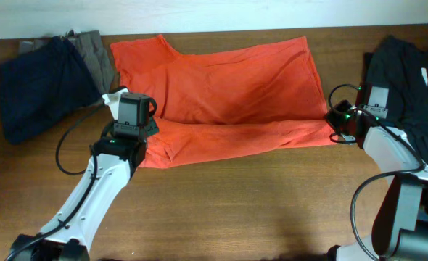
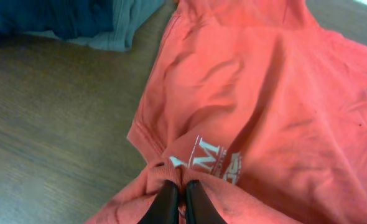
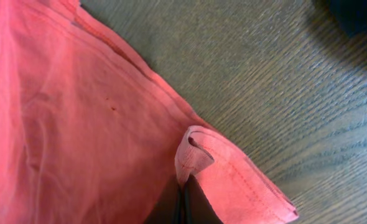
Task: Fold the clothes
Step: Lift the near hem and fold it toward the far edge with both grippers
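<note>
Left fingers are pinched almost together on a bunched fold of the orange-red T-shirt; right fingers are closed on its curled hem corner. Only your overhead view shows the T-shirt spread across the table between both arms, with a navy garment and grey garment far left and a black garment right. Only your left wrist view shows white lettering: you can read "M M", but the smaller line below is illegible.
</note>
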Robot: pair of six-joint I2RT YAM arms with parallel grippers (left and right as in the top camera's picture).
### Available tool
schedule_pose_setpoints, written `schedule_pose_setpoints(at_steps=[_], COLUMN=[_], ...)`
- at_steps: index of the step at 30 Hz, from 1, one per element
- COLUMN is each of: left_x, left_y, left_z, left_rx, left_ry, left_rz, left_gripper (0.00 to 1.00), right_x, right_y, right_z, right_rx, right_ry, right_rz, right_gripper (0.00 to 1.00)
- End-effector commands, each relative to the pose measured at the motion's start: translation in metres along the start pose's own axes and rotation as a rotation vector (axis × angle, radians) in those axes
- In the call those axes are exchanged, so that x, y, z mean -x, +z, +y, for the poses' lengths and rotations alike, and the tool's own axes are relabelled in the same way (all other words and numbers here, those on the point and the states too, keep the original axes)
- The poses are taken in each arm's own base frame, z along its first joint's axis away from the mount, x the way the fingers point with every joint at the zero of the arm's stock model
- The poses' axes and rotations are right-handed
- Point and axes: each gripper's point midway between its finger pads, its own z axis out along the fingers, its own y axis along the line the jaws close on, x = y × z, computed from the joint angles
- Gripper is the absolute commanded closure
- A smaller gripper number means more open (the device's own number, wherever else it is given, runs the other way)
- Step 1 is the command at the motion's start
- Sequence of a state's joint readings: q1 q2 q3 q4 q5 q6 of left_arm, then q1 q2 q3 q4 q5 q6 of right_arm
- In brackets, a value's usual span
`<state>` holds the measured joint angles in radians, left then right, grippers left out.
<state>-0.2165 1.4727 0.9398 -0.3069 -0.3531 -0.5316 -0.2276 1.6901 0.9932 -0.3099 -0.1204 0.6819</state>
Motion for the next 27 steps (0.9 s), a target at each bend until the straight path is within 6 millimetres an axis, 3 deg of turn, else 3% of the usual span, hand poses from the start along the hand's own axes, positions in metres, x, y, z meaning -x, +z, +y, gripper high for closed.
schedule_pose_setpoints(at_steps=[1,4,13,20,21,24,25,26,27], left_x=[0.013,0.014,0.025,0.018,0.017,0.013,0.012,0.013,0.013], left_y=[0.002,0.003,0.004,0.014,0.016,0.021,0.022,0.022,0.022], left_z=[0.004,0.006,0.008,0.008,0.008,0.009,0.009,0.009,0.008], left_rx=[0.033,0.049,0.06,0.071,0.074,0.083,0.084,0.084,0.083], left_ry=[-0.004,0.0,-0.021,-0.012,-0.009,-0.004,-0.003,-0.003,-0.004], left_rz=[-0.049,-0.056,-0.104,-0.086,-0.081,-0.071,-0.069,-0.071,-0.072], left_gripper=[0.94,0.94,0.94,0.93,0.89,0.85,0.81,0.69,0.45], right_x=[0.015,0.021,0.026,0.015,0.015,0.015,0.015,0.015,0.015], right_y=[0.003,0.002,0.002,0.023,0.023,0.023,0.023,0.023,0.023], right_z=[0.004,0.014,0.018,0.01,0.01,0.013,0.013,0.013,0.013], right_rx=[0.002,0.051,0.064,0.047,0.047,0.054,0.054,0.054,0.054], right_ry=[0.005,-0.001,-0.005,-0.002,-0.003,-0.007,-0.007,-0.007,-0.01], right_rz=[-0.052,-0.076,-0.093,-0.046,-0.046,-0.051,-0.051,-0.051,-0.05], right_gripper=[0.96,0.96,0.96,0.95,0.95,0.76,0.64,0.37,0.2])
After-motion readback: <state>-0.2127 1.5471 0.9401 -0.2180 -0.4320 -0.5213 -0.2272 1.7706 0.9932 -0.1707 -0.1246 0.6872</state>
